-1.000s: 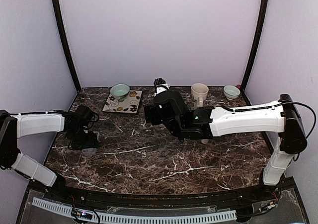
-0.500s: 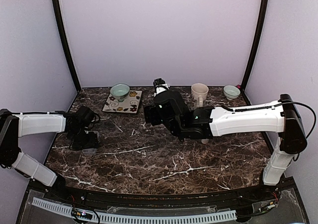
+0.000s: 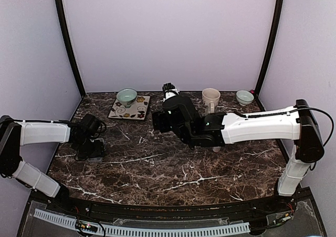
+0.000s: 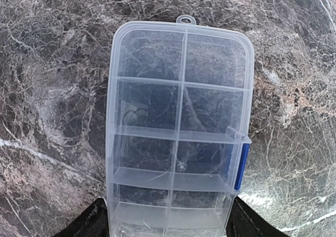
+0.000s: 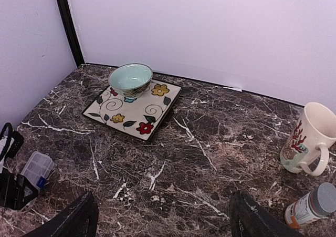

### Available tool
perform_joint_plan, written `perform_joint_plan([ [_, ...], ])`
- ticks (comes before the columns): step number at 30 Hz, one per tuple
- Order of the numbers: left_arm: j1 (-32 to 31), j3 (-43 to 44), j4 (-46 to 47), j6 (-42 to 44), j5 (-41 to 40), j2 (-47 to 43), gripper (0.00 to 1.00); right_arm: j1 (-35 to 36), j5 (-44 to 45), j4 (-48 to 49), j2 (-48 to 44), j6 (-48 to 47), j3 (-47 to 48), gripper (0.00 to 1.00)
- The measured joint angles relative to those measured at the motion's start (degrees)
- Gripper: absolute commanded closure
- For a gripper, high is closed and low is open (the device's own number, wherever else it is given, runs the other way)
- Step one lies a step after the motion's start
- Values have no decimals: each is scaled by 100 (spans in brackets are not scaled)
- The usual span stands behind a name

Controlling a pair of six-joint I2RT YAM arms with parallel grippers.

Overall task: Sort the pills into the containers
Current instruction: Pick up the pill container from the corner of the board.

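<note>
1. Left claw (image 4: 168, 224): low over the left part of the dark marble desk (image 3: 173, 168). Its fingers (image 4: 89, 221) lie flush against both long sides of the pill organizer (image 4: 178, 126) at its near end, pinching it across its width.
2. Pill organizer: clear plastic, flat on the desk near the left edge. Its long axis runs away from the left claw. There are two rows of cells, a blue latch (image 4: 239, 166) on one long side and a small hang tab (image 4: 185, 20) on the far end. One cell shows a small speck, too small to identify.
3. Right claw (image 5: 163, 224): spread wide with nothing between the fingers, held above the middle of the desk and facing the back left corner. In its wrist view the organizer shows small at the lower left.
4. Back left of the desk: pale green bowl (image 5: 130, 78) standing on a square floral plate (image 5: 152, 116).
5. Back right: cream mug (image 5: 310, 137), upright, handle toward the near side. An orange pill bottle (image 5: 312, 205) lies just beside it, nearer the arms.
6. Second small bowl (image 3: 244, 96) at the far right corner, well apart from the organizer.
</note>
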Motion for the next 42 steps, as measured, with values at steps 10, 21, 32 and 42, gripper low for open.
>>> perform_joint_plan([
  [10,-24,-87,136,-55,-79,0,28,-17,-48,-22,0,17,0,13],
  [21,-50,-216,365,-107,-173,-57,48,-63,-142,-61,2,107,0,14],
  [32,-13,-339,544,-96,79,-380,57,-63,-234,-111,2,157,0,14],
  [42,-26,-505,1248,260,1224,-1233,58,-87,-435,-111,2,164,0,14],
])
